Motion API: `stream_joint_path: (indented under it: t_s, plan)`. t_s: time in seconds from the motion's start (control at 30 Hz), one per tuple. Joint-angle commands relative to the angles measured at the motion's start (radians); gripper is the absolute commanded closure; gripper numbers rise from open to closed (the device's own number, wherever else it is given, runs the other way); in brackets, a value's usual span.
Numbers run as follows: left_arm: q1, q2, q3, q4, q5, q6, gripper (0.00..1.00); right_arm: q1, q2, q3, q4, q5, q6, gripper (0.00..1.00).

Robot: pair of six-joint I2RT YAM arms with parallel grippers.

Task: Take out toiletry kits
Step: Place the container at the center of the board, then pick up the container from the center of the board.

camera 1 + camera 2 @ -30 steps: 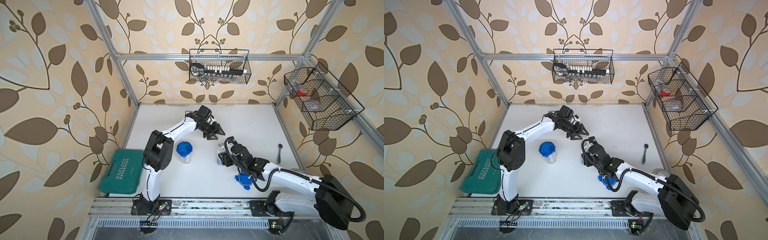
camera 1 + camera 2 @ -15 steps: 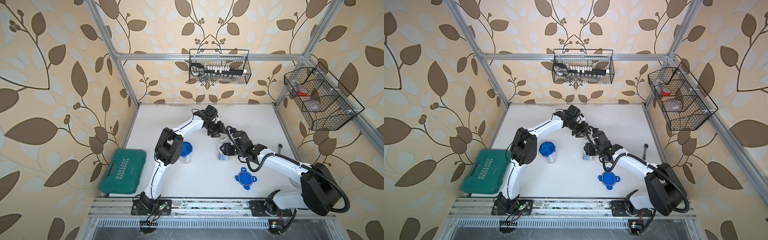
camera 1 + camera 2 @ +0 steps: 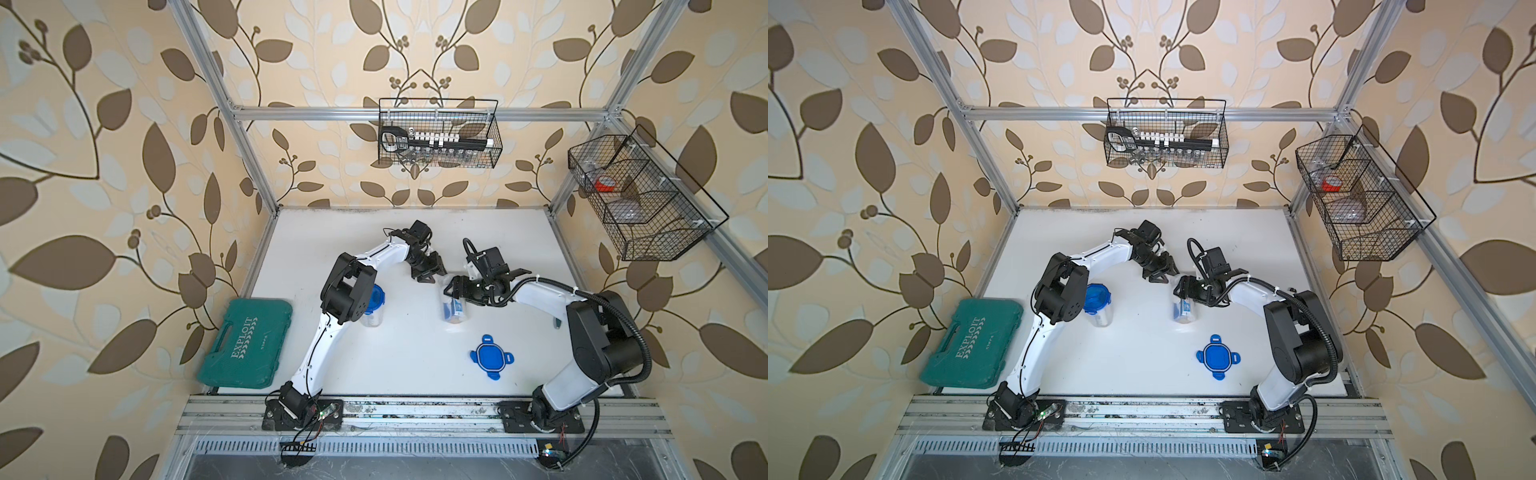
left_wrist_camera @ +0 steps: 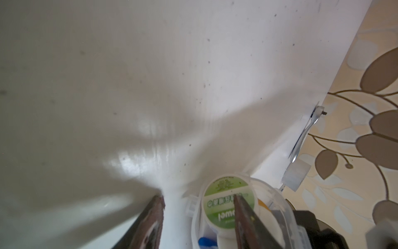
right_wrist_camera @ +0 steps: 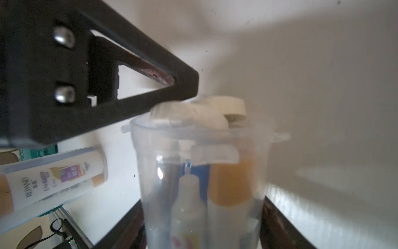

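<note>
An open clear jar (image 3: pixel 455 309) (image 3: pixel 1183 311) is tilted mid-table holding one toiletry kit: a white bottle (image 5: pixel 187 194), an orange-capped bottle (image 5: pixel 230 183) and a green-labelled round cap (image 4: pixel 226 194). My right gripper (image 5: pixel 202 199) (image 3: pixel 453 286) is open around the jar from the side. Just above the jar's rim, my left gripper (image 4: pixel 198 196) (image 3: pixel 428 272) is open and holds nothing. One of its fingers is over the green cap, its twin outside the rim. A second jar (image 3: pixel 374 309) (image 5: pixel 53 179), blue-lidded, holds a labelled bottle beside the left arm.
A loose blue four-tabbed lid (image 3: pixel 491 358) (image 3: pixel 1216 357) lies in front of the open jar. A green tool case (image 3: pixel 245 345) sits off the table's left edge. Wire baskets (image 3: pixel 438 139) (image 3: pixel 640 195) hang on the walls. A metal ratchet (image 4: pixel 305 131) lies by the right wall.
My left gripper came down to just over the open jar. My right arm drew its elbow in, uncovering the loose blue lid, while its gripper stayed at the jar.
</note>
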Motion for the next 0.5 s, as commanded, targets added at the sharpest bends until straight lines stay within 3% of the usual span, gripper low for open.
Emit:
stream_joint_path:
  t_s: [0.0, 0.17, 0.47]
  plan:
    - [-0.003, 0.005, 0.013, -0.029, 0.001, 0.021, 0.45, -0.007, 0.016, -0.007, -0.110, 0.011, -0.012, 0.17]
    - [-0.001, -0.022, 0.017, -0.032, -0.019, 0.029, 0.44, 0.023, -0.095, -0.051, -0.155, 0.073, -0.008, 0.02]
    - [-0.001, -0.042, 0.023, -0.054, -0.058, 0.046, 0.44, 0.175, -0.153, -0.115, -0.209, 0.321, 0.114, 0.01]
